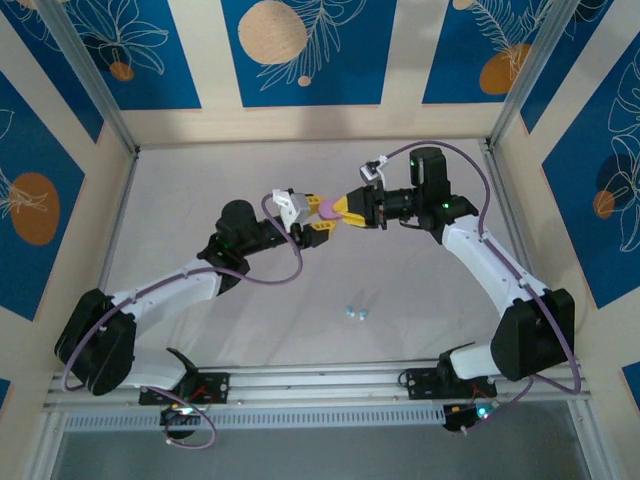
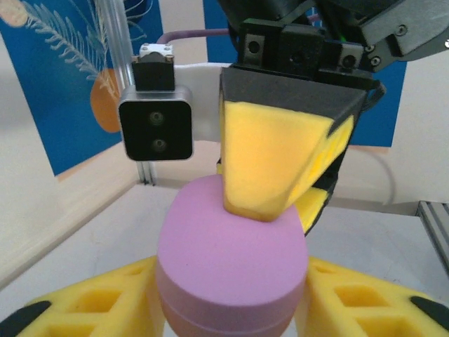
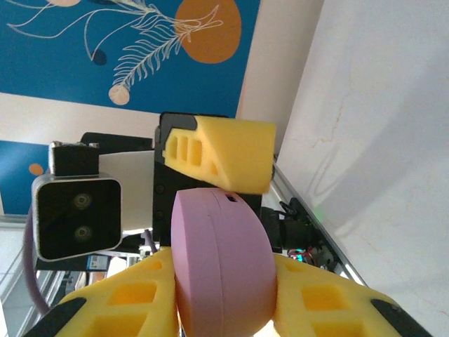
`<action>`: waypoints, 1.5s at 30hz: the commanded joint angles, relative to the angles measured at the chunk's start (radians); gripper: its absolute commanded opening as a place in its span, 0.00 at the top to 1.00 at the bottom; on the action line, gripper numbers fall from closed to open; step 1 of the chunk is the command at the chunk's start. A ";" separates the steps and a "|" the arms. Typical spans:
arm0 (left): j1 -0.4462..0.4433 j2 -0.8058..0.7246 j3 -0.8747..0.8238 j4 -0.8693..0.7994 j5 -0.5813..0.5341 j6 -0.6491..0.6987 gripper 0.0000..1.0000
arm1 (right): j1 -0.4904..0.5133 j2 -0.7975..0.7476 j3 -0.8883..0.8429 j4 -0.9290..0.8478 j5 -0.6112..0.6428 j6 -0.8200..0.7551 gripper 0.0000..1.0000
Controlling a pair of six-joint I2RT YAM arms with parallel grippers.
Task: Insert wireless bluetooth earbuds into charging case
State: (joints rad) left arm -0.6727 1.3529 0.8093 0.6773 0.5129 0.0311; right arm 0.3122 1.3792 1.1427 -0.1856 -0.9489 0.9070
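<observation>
Pink charging case (image 1: 329, 209) hangs above the desk (image 1: 200, 180), shared by both arms. The right gripper (image 1: 341, 211) is clamped across it. The left gripper (image 1: 318, 214) flanks it, though I cannot tell whether it grips. Two earbuds (image 1: 356, 313) lie well apart from the case, toward the arm bases. This looks like a handover, and the next move calls for opening the lid.

Above mid-bench: case (image 1: 328, 208), with left end effector (image 1: 316, 216) on its left and right end effector (image 1: 347, 211) on its right. Sits between the fingers of both, the two pairs set crosswise around it. Nearer the arm bases and slightly right of the case, on the bench (image 1: 200, 200): two earbuds (image 1: 351, 310), just beside each other, well apart from both end effectors.
</observation>
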 commanded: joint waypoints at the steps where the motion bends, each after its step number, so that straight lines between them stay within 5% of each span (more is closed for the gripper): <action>1: -0.010 -0.033 -0.009 -0.072 -0.043 0.034 0.43 | 0.002 -0.019 -0.022 0.044 0.031 0.033 0.88; 8: -0.010 -0.076 -0.032 -0.155 -0.095 0.087 0.24 | -0.003 -0.023 -0.037 0.036 0.150 0.027 0.88; 14: -0.009 -0.203 -0.111 -0.169 -0.285 0.086 0.16 | 0.003 0.039 -0.068 -0.022 0.352 -0.038 0.87; 25: 0.009 -0.336 -0.072 -0.411 -0.614 -0.021 0.00 | 0.120 0.469 0.083 -0.027 0.400 -0.105 0.83; 40: 0.050 -0.283 0.033 -0.702 -0.772 -0.124 0.00 | 0.232 0.864 0.464 -0.152 0.508 -0.100 0.79; 45: 0.053 -0.287 0.046 -0.707 -0.745 -0.138 0.00 | 0.244 0.935 0.554 -0.219 0.537 -0.122 0.75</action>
State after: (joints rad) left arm -0.6304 1.0767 0.8230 0.0055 -0.2218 -0.0784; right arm 0.5480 2.2807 1.6482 -0.3271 -0.4488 0.8124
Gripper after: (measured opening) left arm 0.998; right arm 0.275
